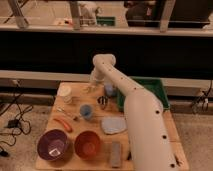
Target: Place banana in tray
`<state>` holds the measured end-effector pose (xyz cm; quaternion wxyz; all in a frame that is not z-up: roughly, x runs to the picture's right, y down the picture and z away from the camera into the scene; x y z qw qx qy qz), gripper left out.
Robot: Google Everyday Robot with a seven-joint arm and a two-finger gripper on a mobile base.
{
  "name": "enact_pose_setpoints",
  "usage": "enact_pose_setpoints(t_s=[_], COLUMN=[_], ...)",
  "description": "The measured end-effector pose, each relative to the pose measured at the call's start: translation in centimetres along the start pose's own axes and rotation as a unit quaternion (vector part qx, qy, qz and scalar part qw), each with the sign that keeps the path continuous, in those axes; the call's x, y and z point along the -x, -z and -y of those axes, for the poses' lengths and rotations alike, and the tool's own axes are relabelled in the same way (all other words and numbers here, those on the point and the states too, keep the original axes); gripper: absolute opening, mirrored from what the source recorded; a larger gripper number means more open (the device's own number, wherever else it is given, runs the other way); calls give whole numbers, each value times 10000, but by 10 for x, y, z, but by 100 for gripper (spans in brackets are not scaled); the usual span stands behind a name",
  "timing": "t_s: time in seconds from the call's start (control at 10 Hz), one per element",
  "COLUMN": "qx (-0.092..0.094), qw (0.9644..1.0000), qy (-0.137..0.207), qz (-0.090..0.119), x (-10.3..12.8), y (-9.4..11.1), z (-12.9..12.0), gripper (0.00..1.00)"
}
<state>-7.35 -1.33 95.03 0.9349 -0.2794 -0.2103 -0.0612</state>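
Camera view: the task looks to be at an early stage. The tray (pixel 158 85) sits at the far right of the tabletop (pixel 59 109). Its visible green floor holds no yellow fruit, though the white arm hides its near-left part. What appears to be the banana (pixel 89 89) is a small pale sliver on the far part of the tabletop, roughly at 9 o'clock from the tray and well apart from it. A bluish-grey container (pixel 109 90) and a small dark object (pixel 102 101) stand between the two.

The arm rises from the lower right, bends at its high joint and drops toward the far edge of the tabletop. This puts the gripper (pixel 94 83) right over that pale sliver, which shows at about 7 o'clock from it and just beside or touching it. The gripper is closed, but I cannot tell whether it is clamped on the fruit, nor whether the fruit is off the surface.

By my reading, everything is left to do: securing the banana, carrying it toward 3 o'clock past the container, and setting it down inside the tray's rim.

Nearer the camera are other things:
- a white cup (pixel 65 93) at 9 o'clock from the banana
- a blue cup (pixel 86 111) at 6 o'clock from the banana
- an orange-red carrot-like piece (pixel 63 123)
- a purple bowl (pixel 52 145)
- an orange bowl (pixel 88 145)

None of these lies on the direct path to the tray.
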Motion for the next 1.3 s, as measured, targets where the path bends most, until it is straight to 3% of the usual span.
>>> enact_pose_setpoints(t_s=[0.4, 0.9, 1.2, 1.3], qx=[-298, -610, -735, -762], qw=[9995, 9977, 9954, 9940], qy=[-32, -246, -491, -563], qz=[-48, -158, -367, -555], x=[-4, -25, -51, -57], y=[25, 48, 62, 66], z=[5, 8, 10, 12], gripper=[0, 0, 0, 0])
